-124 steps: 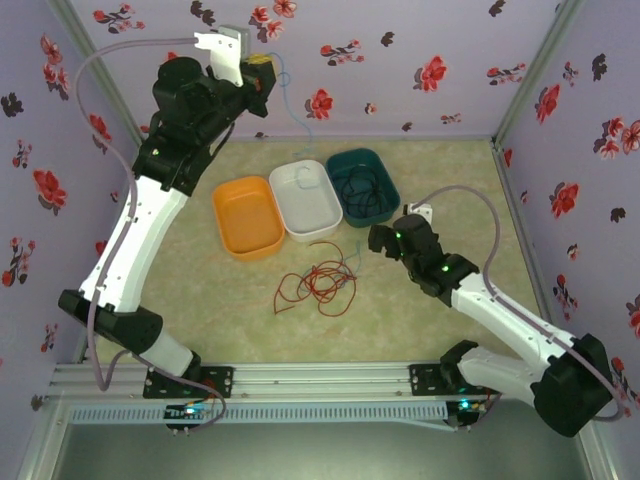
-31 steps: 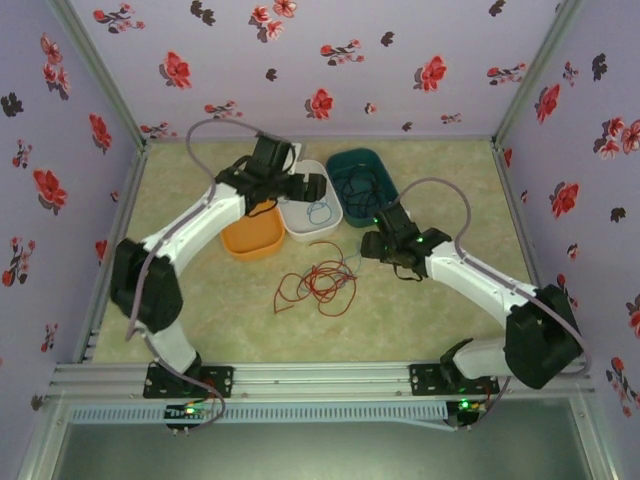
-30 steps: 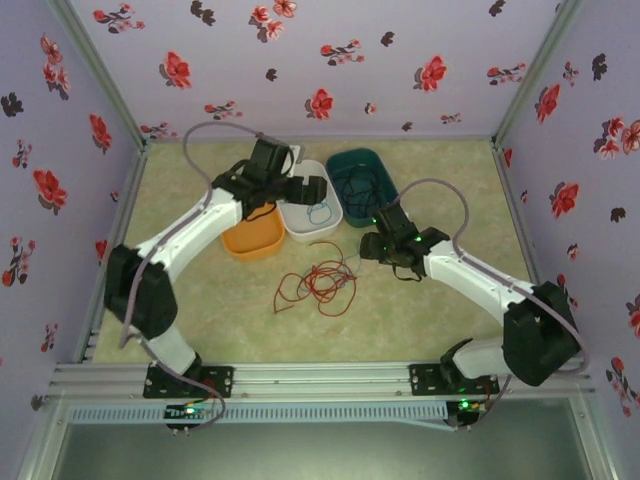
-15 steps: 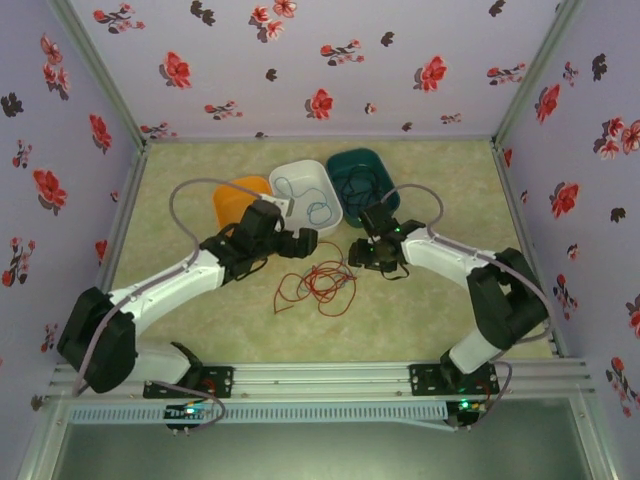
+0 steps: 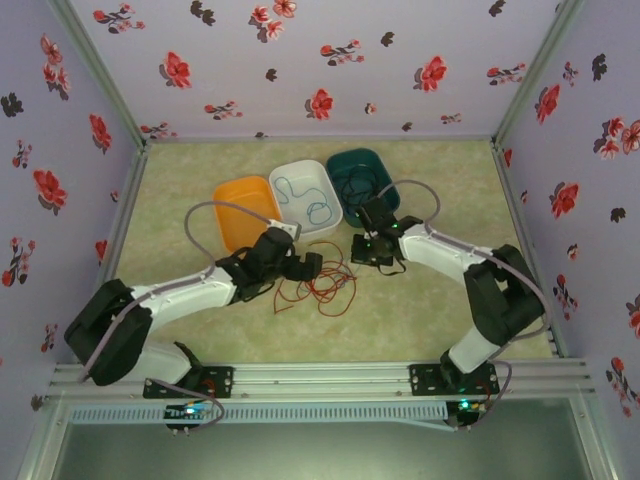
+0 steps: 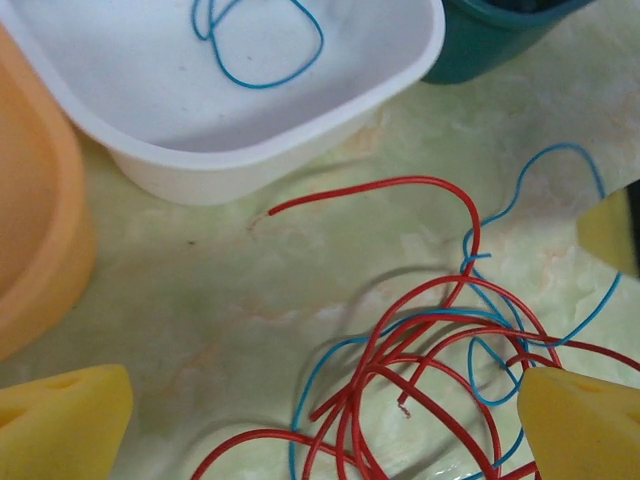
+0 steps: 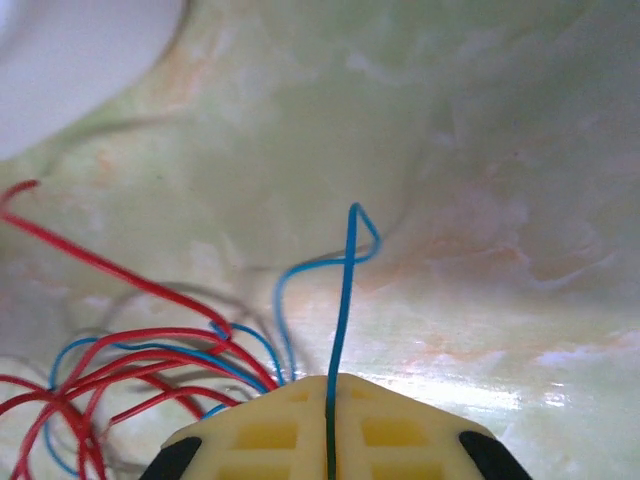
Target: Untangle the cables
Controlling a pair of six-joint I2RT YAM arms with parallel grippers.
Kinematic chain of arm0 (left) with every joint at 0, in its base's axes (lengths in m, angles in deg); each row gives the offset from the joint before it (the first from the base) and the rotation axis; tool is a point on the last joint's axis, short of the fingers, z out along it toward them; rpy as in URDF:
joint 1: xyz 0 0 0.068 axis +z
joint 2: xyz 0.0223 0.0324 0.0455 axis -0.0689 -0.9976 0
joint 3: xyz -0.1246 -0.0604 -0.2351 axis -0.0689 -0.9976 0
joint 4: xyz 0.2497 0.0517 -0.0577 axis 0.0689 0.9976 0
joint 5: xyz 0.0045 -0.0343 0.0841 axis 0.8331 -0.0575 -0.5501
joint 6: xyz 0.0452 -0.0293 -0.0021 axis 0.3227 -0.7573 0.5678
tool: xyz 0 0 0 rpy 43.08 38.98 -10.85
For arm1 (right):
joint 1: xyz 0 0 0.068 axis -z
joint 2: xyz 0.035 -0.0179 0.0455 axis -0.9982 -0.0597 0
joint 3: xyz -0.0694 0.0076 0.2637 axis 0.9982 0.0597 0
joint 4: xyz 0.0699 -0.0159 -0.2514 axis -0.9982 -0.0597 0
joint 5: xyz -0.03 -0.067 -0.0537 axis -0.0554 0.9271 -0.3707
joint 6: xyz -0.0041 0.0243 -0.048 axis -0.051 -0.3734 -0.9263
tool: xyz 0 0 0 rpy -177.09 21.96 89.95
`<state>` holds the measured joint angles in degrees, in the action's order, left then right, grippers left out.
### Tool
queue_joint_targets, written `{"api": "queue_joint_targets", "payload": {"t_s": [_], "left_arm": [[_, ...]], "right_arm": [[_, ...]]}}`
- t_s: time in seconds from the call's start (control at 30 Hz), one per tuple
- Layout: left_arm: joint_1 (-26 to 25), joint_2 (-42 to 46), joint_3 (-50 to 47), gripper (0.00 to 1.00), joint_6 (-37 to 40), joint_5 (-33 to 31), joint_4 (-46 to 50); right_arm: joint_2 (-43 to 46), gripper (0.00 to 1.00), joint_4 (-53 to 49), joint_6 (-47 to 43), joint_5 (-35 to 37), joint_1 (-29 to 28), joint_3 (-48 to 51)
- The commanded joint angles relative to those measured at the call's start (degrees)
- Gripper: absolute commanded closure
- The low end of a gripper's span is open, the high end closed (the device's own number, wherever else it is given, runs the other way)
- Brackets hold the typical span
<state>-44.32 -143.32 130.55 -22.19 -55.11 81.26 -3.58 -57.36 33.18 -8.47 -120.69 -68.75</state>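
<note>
Right claw (image 7: 328, 400) snapped together on a blue cable (image 7: 343, 290); left claw (image 6: 320, 425), now wide apart, dropped over the red cables (image 6: 400, 182).

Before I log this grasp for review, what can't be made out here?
Right wrist: blue cable vanishes between the shut right jaws; its end is hidden.
Left wrist: red cables cut off by the bottom edge.
Top external: dark cables in the teal tray too thin to count.
</note>
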Motion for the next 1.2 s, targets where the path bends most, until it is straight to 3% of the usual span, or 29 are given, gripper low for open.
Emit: {"api": "queue_joint_targets", "payload": {"t_s": [0.0, 0.1, 0.5, 0.77, 1.17], "left_arm": [[-1.61, -3.19, 1.53, 0.01, 0.50, -1.69, -2.88], [-2.31, -6.35, 3.55, 0.01, 0.81, -1.70, -2.66], [-3.39, -12.88, 6.04, 0.14, -0.19, -1.10, -1.09], [-3.44, -15.65, 5.96, 0.33, -0.84, 1.48, -1.31], [-3.93, -18.57, 5.95, 0.77, -1.77, 5.30, -1.89]], "right_arm": [[4.28, 0.95, -2.80, -0.60, 1.77, 0.10, -1.56], [6.68, 1.00, -4.12, -0.47, 1.37, -0.23, -1.80], [19.07, 1.00, -8.53, -4.64, 2.52, -1.66, -4.00], [28.04, 1.00, -11.03, -9.94, 1.99, -1.65, -9.57], [32.70, 1.00, -14.22, -14.55, 1.90, -1.64, -16.12]]}}
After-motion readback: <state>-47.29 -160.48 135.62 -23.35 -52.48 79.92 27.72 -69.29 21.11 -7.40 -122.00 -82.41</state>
